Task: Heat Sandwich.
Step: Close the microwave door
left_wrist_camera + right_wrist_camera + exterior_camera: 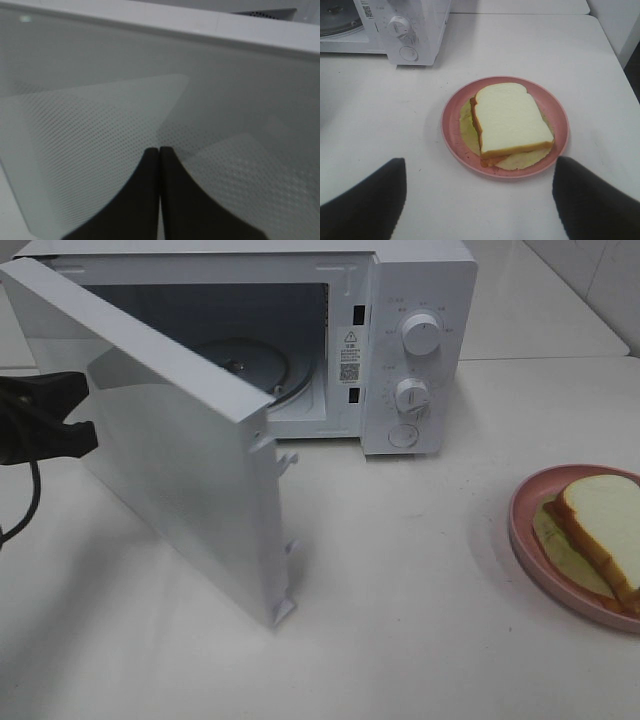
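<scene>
**Door swung wide, sandwich waiting on its plate**

Your left gripper (159,192) is sitting fully closed, fingers pressed flat together with nothing between them, its tips right at the dotted window of the microwave door (190,455). In the high view you are seeing that arm at 9 o'clock, in front of the door's outer face.

Your right gripper (479,200) is hanging with its jaws spread wide and holding nothing, above the table (520,45). The sandwich (510,120) is lying beyond the fingertips, centred between them, apart from both. It is resting on the pink plate (451,125), pale filling showing around the bread.

From the high camera, the plate is sitting at 4 o'clock on the table, well apart from the microwave (420,300) at 12 o'clock. The door is standing open, showing the glass turntable (245,365) inside.
</scene>
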Controlling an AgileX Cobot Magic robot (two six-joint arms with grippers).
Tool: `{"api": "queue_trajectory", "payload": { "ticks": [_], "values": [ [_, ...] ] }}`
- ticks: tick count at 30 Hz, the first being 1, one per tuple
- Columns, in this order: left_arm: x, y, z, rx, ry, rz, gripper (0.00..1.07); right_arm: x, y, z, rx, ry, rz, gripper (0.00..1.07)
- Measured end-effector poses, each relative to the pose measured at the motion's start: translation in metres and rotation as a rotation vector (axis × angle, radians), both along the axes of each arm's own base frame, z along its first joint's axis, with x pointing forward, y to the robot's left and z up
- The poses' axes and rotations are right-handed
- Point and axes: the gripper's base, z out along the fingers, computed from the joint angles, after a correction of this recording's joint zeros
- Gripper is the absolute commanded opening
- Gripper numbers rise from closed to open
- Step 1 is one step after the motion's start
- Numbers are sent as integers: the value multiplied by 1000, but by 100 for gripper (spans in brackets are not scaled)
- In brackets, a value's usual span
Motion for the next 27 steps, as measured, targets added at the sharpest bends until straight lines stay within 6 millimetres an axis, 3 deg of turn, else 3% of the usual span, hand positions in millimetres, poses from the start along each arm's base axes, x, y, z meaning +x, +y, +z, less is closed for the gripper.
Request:
{"api": "queue_trajectory", "payload": {
  "ticks": [16, 27],
  "values": [
    [22, -63, 1, -23, -37, -28, 0, 0, 0, 0, 0, 0, 0, 76],
    [51, -112, 6, -55, -73, -72, 0, 0, 0, 0, 0, 0, 0, 76]
  ]
}}
